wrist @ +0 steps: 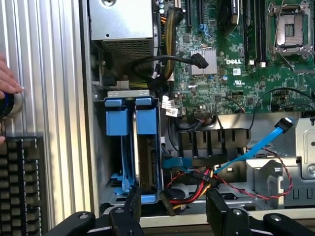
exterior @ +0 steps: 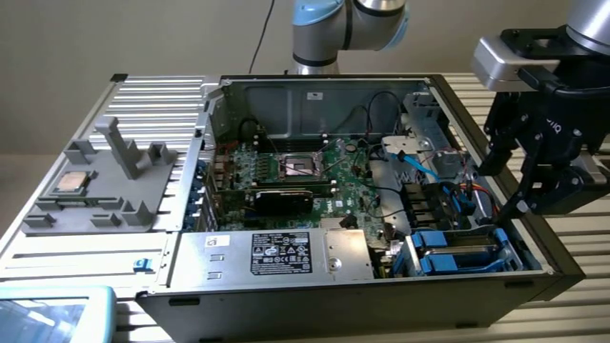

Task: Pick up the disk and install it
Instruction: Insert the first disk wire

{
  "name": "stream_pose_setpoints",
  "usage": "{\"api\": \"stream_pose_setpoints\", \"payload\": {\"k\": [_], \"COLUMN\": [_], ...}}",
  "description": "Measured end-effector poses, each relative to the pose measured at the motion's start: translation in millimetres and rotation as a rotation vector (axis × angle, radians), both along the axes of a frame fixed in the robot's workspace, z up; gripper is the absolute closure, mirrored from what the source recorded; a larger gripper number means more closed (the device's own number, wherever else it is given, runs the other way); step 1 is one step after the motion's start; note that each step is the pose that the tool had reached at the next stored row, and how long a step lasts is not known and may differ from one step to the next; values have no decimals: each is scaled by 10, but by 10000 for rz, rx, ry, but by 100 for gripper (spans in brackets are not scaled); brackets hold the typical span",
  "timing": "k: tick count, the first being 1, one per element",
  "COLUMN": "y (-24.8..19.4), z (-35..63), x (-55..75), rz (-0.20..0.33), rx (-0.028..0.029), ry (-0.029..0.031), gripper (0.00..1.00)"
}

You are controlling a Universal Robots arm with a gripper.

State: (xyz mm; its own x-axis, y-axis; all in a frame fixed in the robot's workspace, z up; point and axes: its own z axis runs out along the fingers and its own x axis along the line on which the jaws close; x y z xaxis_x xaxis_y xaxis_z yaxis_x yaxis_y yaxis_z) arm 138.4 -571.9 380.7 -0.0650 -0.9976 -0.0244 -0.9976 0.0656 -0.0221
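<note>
Fingers [wrist: 133,209] spread wide, the gripper [wrist: 173,197] hung beside the disk [wrist: 146,157], seated edgewise in the case's [exterior: 333,304] corner bay. Red and black cables [wrist: 197,178] just beside it could snag a finger, spoiling the grasp.

Exterior view looking down at a slant on the whole open computer case [exterior: 286,307] and bench [exterior: 581,236], wrist view hanging close above, facing straight down past the gripper [wrist: 174,206], both taking in the motherboard [exterior: 324,171] [wrist: 236,59] and, at the exterior view's five o'clock, the blue drive bay [exterior: 456,251] [wrist: 129,118].
</note>
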Motion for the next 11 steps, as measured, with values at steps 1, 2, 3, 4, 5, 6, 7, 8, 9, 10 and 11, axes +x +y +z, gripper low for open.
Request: {"api": "stream_pose_setpoints", "payload": {"k": [1, 2, 3, 4, 5, 6, 7, 8, 9, 10, 11], "y": [26, 55, 80, 106, 125, 137, 145, 149, 149, 149, 149], "z": [-12, -26, -37, -50, -64, -78, -92, -99, -99, -99, -98], "x": [9, 19, 28, 39, 53, 70, 85, 91, 91, 91, 91], "rz": [0, -1, 0, 0, 0, -4, -14, -41, -55, -55, -57], "rx": [-2, 0, 1, 2, 1, 0, 2, 3, 1, 1, 0], "ry": [1, 1, 2, 3, 2, 3, 5, 5, 6, 6, 6], "gripper": [36, 36, 36, 36, 36, 36, 36, 36, 36, 36, 36]}}
